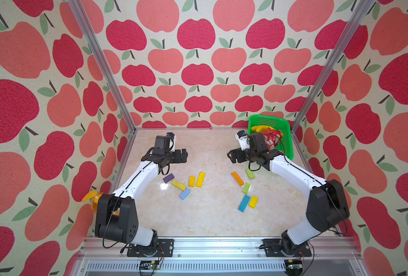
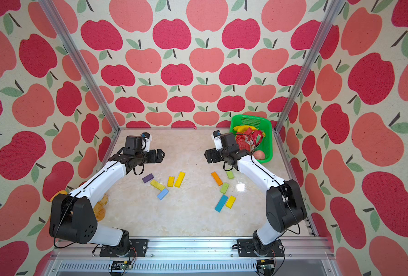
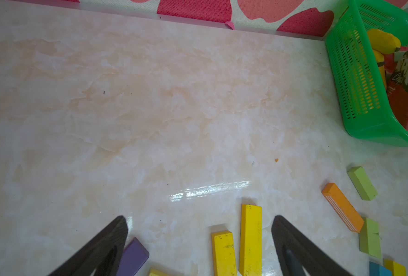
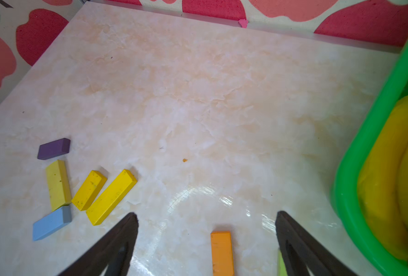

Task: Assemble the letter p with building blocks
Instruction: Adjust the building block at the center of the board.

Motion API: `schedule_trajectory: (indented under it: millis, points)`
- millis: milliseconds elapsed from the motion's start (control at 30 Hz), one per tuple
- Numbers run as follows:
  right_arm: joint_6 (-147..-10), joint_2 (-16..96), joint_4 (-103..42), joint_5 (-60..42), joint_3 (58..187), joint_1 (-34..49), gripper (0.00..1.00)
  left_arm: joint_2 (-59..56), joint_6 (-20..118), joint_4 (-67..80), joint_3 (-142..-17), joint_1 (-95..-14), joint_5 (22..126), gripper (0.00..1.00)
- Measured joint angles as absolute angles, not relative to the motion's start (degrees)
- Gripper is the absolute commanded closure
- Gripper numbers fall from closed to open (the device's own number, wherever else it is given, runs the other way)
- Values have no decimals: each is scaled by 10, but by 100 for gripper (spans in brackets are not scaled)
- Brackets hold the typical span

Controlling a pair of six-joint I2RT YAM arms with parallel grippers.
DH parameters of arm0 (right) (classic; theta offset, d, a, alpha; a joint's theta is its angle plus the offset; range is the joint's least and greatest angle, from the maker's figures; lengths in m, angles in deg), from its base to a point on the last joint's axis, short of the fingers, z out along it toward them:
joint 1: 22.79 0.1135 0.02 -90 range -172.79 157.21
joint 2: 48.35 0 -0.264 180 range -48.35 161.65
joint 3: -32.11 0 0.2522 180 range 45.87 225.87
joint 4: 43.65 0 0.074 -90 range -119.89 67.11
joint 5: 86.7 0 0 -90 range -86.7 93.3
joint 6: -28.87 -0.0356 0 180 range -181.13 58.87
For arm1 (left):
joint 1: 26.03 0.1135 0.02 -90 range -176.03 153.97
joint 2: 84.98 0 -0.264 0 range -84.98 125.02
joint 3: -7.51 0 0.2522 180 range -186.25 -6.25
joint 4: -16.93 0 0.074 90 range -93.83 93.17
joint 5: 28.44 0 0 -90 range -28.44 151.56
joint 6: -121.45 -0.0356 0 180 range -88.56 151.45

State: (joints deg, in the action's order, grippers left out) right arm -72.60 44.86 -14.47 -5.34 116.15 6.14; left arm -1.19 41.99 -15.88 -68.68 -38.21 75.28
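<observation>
Blocks (image 1: 200, 179) number ten, four yellow, two green; left pincer (image 3: 200, 218) and right pincer (image 4: 207, 213) gape wide, empty.

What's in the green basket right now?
Inside the green basket: yellow bananas, a crumpled red packet and a pinkish round fruit. The right arm covers part of it; anything beneath the packet is hidden.

Apple-print walls (image 1: 198, 71) wrap three sides, red and coral on cream; silver aluminium posts (image 1: 102, 64) rise at the back corners, and the glossy marble-look tabletop (image 1: 210, 222) catches a bright glare (image 1: 163, 186).
</observation>
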Motion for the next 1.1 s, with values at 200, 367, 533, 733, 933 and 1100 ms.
schedule_trajectory:
  millis: [200, 367, 533, 733, 933, 1100]
  points:
    - [-811, 519, -143, -147, 1180, 78, 18, -12, 444, -194, -687, -406, 806, 13]
    - [-839, 557, -132, -168, 1182, 121, 22, -12, 460, -207, -676, -444, 811, 18]
    - [-848, 573, -118, -165, 1187, 162, 26, -12, 485, -206, -643, -461, 811, 25]
    - [-862, 587, -117, -159, 1191, 183, 33, 25, 506, -183, -630, -464, 820, 30]
    - [-883, 588, -128, -153, 1167, 210, 56, 114, 516, -151, -650, -481, 818, 36]
    - [-902, 590, -138, -157, 1153, 243, 56, 189, 517, -137, -690, -484, 815, 38]
